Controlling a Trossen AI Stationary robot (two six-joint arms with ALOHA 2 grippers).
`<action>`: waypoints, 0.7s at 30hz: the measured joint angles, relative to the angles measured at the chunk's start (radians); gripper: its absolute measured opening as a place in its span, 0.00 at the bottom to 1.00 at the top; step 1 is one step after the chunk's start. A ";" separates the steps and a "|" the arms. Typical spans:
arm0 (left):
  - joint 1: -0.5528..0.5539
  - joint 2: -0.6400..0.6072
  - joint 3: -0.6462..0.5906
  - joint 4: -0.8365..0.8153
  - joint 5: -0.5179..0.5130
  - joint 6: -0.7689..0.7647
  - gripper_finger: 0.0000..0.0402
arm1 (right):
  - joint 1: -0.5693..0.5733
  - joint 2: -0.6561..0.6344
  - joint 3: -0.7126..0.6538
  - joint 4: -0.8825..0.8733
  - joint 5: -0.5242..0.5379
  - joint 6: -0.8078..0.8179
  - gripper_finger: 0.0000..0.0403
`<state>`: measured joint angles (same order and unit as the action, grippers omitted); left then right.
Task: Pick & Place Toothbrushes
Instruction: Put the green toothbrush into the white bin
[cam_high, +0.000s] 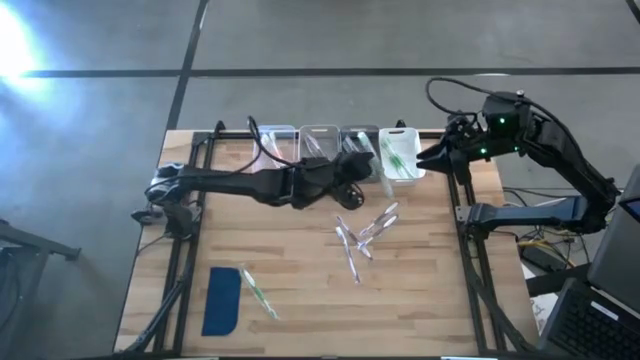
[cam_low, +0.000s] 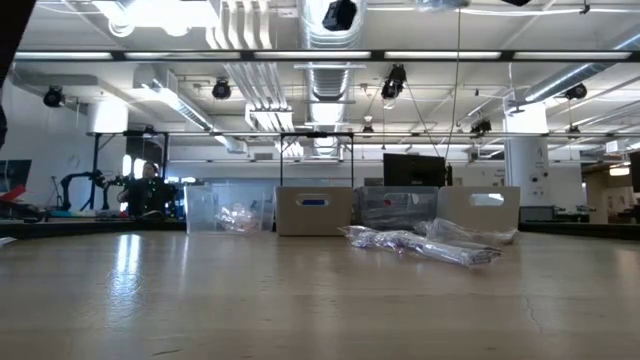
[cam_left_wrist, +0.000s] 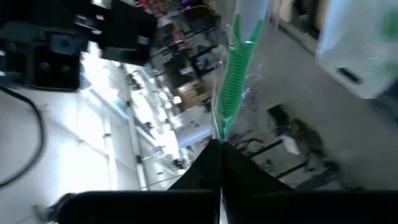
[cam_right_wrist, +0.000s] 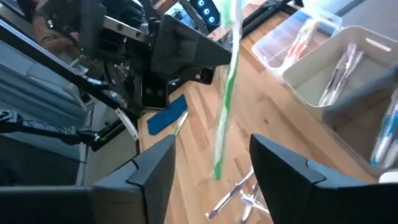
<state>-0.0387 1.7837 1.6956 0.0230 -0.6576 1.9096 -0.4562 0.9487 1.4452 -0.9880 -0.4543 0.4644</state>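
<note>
A green toothbrush (cam_left_wrist: 233, 81) in a clear wrapper is held off the table over the far bins, and my left gripper (cam_left_wrist: 219, 146) is shut on it. That arm reaches across the table, its gripper (cam_high: 368, 165) beside the white bin (cam_high: 402, 172). My right gripper (cam_high: 428, 158) is just right of that bin and stands open (cam_right_wrist: 211, 142). The same toothbrush (cam_right_wrist: 225, 99) shows ahead of its gap, touching neither finger. Several wrapped toothbrushes (cam_high: 360, 235) lie in a loose pile mid-table. One more toothbrush (cam_high: 258, 292) lies beside the blue pad. My left gripper pinches the toothbrush by the end of its green part (cam_left_wrist: 220, 132) between its two shut fingers. The fingers point about level and the toothbrush sticks straight out ahead of them. It is lifted clear of the table and the bins.
Several small bins (cam_high: 320, 140) stand in a row along the far edge, some holding toothbrushes (cam_right_wrist: 339, 68). A flat dark-blue pad (cam_high: 222, 300) lies at the near left. In the low view the pile (cam_low: 420, 243) lies before the bins (cam_low: 312, 210). Bare wood lies left and near.
</note>
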 joint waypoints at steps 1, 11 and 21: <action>0.000 0.015 0.019 0.026 0.000 0.028 0.00 | 0.000 0.002 0.000 0.001 -0.002 0.000 0.51; 0.001 0.139 0.253 0.128 0.021 0.114 0.00 | 0.000 0.017 0.000 -0.001 -0.019 -0.001 0.55; 0.003 0.228 0.399 0.127 0.073 0.114 0.00 | 0.000 0.018 0.000 -0.002 -0.023 -0.012 0.50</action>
<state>-0.0360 2.0114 2.0947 0.1501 -0.5850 2.0239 -0.4561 0.9668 1.4452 -0.9897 -0.4770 0.4522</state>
